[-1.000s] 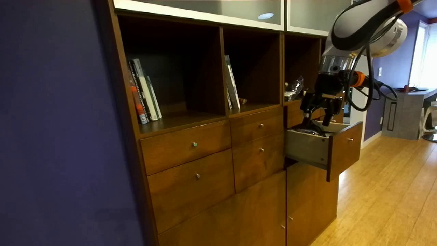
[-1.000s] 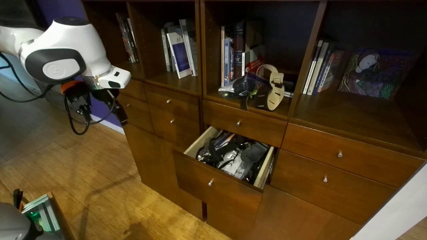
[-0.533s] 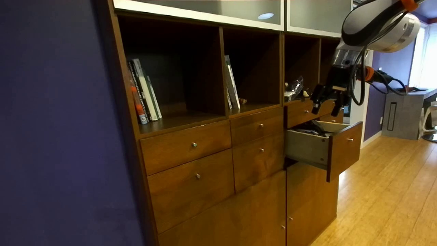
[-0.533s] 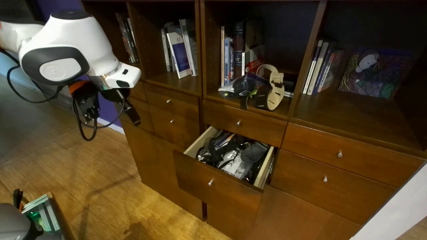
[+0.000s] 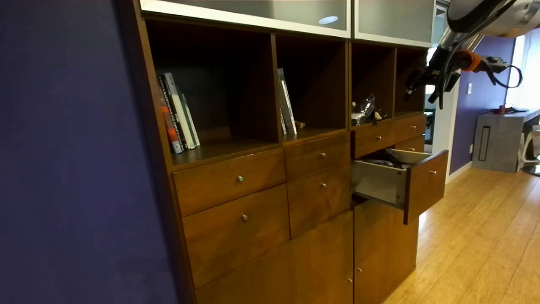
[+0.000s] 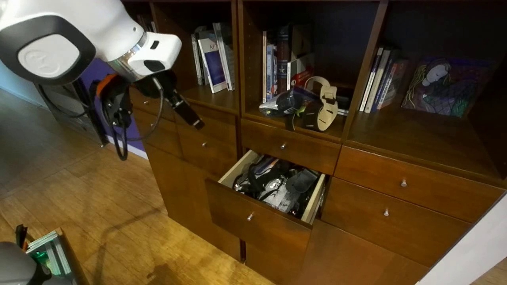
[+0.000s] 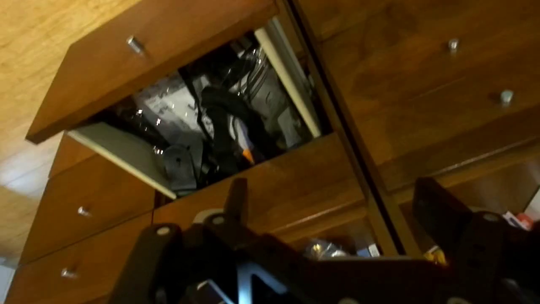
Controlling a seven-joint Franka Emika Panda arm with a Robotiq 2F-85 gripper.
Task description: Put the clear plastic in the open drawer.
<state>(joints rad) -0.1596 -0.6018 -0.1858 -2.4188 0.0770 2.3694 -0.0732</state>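
Note:
The open drawer [image 5: 428, 190] juts out from the cabinet in both exterior views; its wooden front [image 6: 257, 225] has a small knob. Dark straps, pouches and shiny plastic packaging fill it, also in the wrist view [image 7: 168, 29]. A crumpled clear plastic [image 6: 273, 107] bag lies on the shelf above, left of a tan belt; it shows at the shelf edge [image 5: 365, 109] and partly behind the gripper in the wrist view [image 7: 325, 249]. My gripper [image 7: 332, 185] is open, with nothing between its fingers. It [image 6: 198, 123] hangs in front of the shelves, above drawer height [image 5: 421, 96], left of the drawer.
The tan belt [image 6: 328, 107] curls over the shelf edge beside the bag. Books [image 6: 277, 67] stand behind. Shut drawers [image 6: 291, 144] lie above and beside the open one. Upright dividers [image 6: 239, 79] separate the shelves. A box [image 6: 51, 253] stands at lower left.
My gripper has risen from left of the drawer and tilted, its fingers now pointing more towards the shelves. It stays open and empty. The drawer and the plastic bag have not moved.

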